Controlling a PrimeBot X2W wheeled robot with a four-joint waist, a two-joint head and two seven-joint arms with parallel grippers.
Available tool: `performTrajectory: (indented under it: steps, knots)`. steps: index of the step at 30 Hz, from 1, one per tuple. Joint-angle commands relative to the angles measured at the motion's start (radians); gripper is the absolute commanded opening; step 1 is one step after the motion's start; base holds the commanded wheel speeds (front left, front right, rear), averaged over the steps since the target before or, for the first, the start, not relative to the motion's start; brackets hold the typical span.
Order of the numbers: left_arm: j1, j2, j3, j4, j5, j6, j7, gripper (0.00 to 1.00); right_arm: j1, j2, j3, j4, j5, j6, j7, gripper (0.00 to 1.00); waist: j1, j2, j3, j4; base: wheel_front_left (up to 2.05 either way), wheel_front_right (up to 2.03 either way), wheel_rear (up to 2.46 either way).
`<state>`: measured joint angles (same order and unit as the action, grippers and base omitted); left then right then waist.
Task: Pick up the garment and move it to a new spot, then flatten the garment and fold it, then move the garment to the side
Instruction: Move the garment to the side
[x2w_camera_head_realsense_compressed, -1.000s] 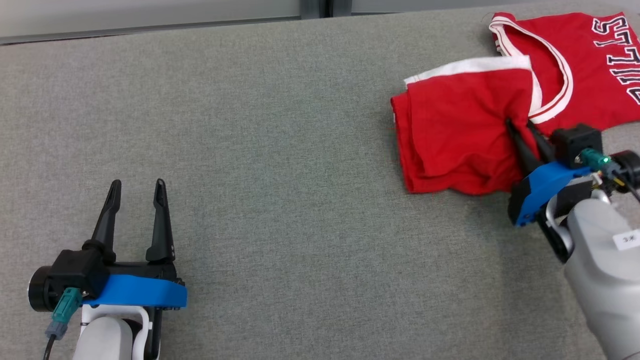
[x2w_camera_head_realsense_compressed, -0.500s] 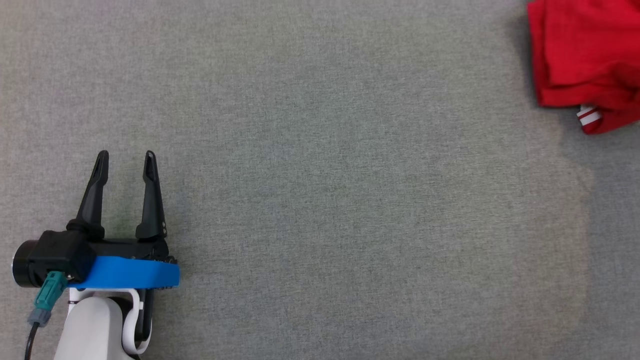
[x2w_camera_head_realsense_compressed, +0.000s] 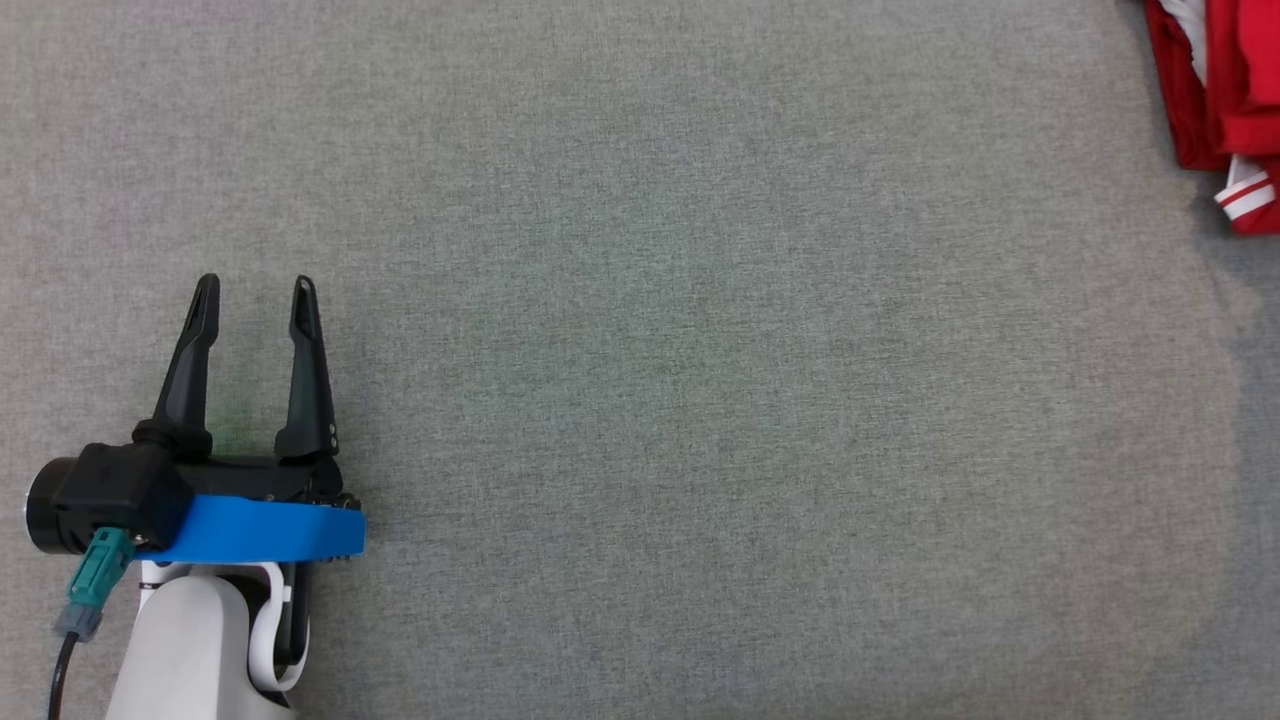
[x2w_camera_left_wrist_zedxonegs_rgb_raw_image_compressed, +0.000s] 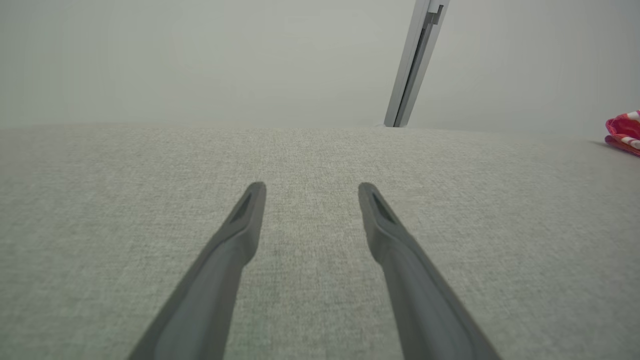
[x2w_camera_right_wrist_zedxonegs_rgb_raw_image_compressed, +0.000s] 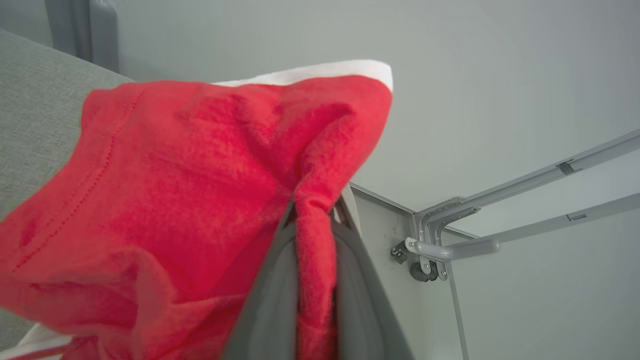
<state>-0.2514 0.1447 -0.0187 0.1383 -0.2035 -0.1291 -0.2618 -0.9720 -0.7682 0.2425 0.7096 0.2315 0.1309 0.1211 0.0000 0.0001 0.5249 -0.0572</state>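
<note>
The garment (x2w_camera_head_realsense_compressed: 1225, 95) is a red jersey with white trim, bunched at the far right edge of the head view. In the right wrist view my right gripper (x2w_camera_right_wrist_zedxonegs_rgb_raw_image_compressed: 314, 212) is shut on a pinched fold of the garment (x2w_camera_right_wrist_zedxonegs_rgb_raw_image_compressed: 190, 200), which hangs lifted off the grey surface. A small corner of the garment (x2w_camera_left_wrist_zedxonegs_rgb_raw_image_compressed: 624, 132) also shows at the right edge of the left wrist view. My left gripper (x2w_camera_head_realsense_compressed: 252, 295) rests open over the grey surface at the lower left, far from the garment, and its fingers (x2w_camera_left_wrist_zedxonegs_rgb_raw_image_compressed: 240, 235) hold nothing.
A grey fabric tabletop (x2w_camera_head_realsense_compressed: 680, 380) spreads across the head view. Beyond its far edge stand pale wall panels with a metal divider post (x2w_camera_left_wrist_zedxonegs_rgb_raw_image_compressed: 412, 65). A metal bracket with rails (x2w_camera_right_wrist_zedxonegs_rgb_raw_image_compressed: 450, 240) shows on the wall behind the lifted cloth.
The right arm has moved off to the right, so the garment now sits at the far right edge of the head view and the right arm has left that view. The garment is lifted and bunched, no longer spread. The left gripper stays open.
</note>
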Motion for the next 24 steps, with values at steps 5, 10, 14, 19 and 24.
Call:
performTrajectory:
  steps: [5,10,14,19,24]
  knots:
    - [-0.030,-0.003,-0.009,-0.002,-0.008,-0.003,-0.004,1.00,-0.041,-0.024,-0.029,-0.026,-0.023,0.000,0.057,0.00,0.0000,-0.0001,0.020,0.015,0.00,0.00,0.00]
    - [-0.029,-0.006,0.002,0.005,-0.015,-0.002,-0.004,1.00,-0.036,-0.014,-0.064,-0.037,-0.065,0.000,0.108,0.04,0.0000,-0.0001,0.023,0.024,0.00,0.00,0.00]
    - [-0.027,-0.010,0.004,0.010,-0.017,-0.002,-0.004,1.00,-0.019,-0.003,-0.094,-0.062,-0.093,0.000,0.124,0.98,0.0000,-0.0001,0.021,0.027,0.00,0.00,0.00]
    - [-0.029,-0.017,0.001,0.017,-0.014,-0.002,-0.004,1.00,0.002,0.018,-0.128,-0.099,-0.135,0.000,0.138,1.00,0.0000,-0.0001,0.008,0.031,0.00,0.00,0.00]
    - [-0.005,-0.023,0.012,0.030,-0.017,-0.002,-0.004,1.00,0.027,0.057,-0.154,-0.132,-0.170,0.000,0.102,1.00,0.0000,-0.0001,-0.035,0.036,0.00,0.00,0.00]
